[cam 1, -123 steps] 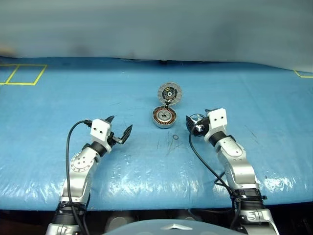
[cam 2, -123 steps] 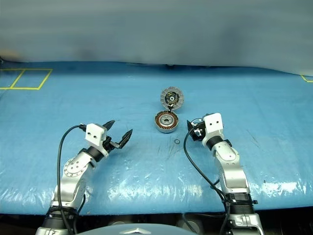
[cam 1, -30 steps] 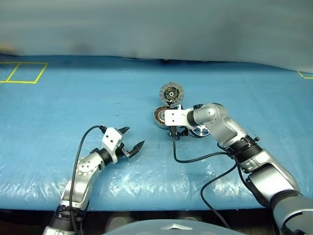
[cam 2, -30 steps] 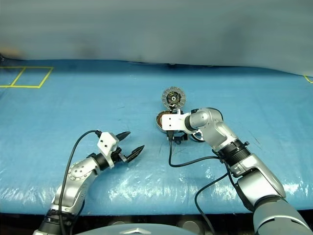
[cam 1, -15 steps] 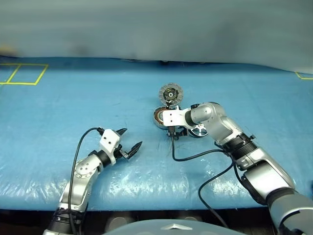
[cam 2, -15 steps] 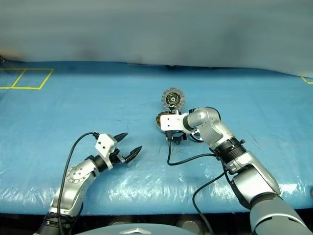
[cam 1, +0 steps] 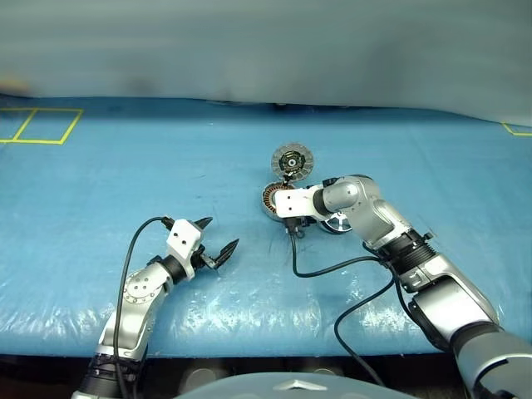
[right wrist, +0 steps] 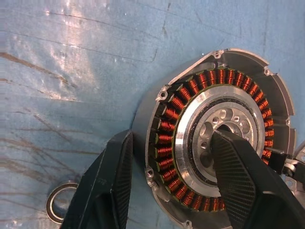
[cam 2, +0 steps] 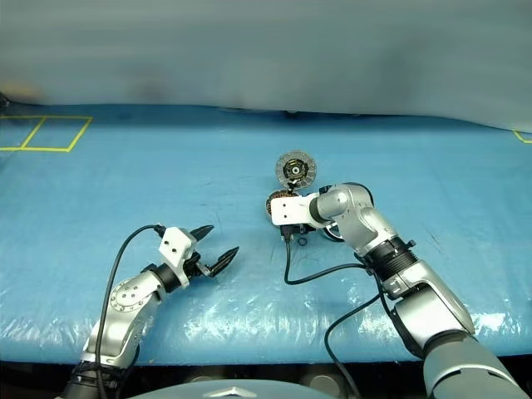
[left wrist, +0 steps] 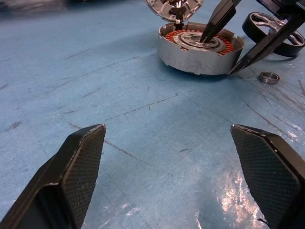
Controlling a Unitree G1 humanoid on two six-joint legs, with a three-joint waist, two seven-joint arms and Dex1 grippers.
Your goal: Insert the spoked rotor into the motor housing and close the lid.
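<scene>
Two end effectors: right end effector (right wrist: pixel 167 186) part-open astride motor housing (right wrist: pixel 157 119) wall, one finger (right wrist: pixel 238 181) on hub, gripping the housing; lid (cam 1: pixel 292 158) tilted open beyond, spoked rotor (left wrist: pixel 274 33) just beside; left end effector (cam 1: pixel 218 241) wide open, empty, well apart on surface (cam 1: pixel 125 174).

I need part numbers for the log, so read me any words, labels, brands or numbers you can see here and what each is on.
None: no readable text stands on the motor housing, the lid, the spoked rotor or the small ring.
Yellow tape lines on the blue table cover carry no lettering.
</scene>
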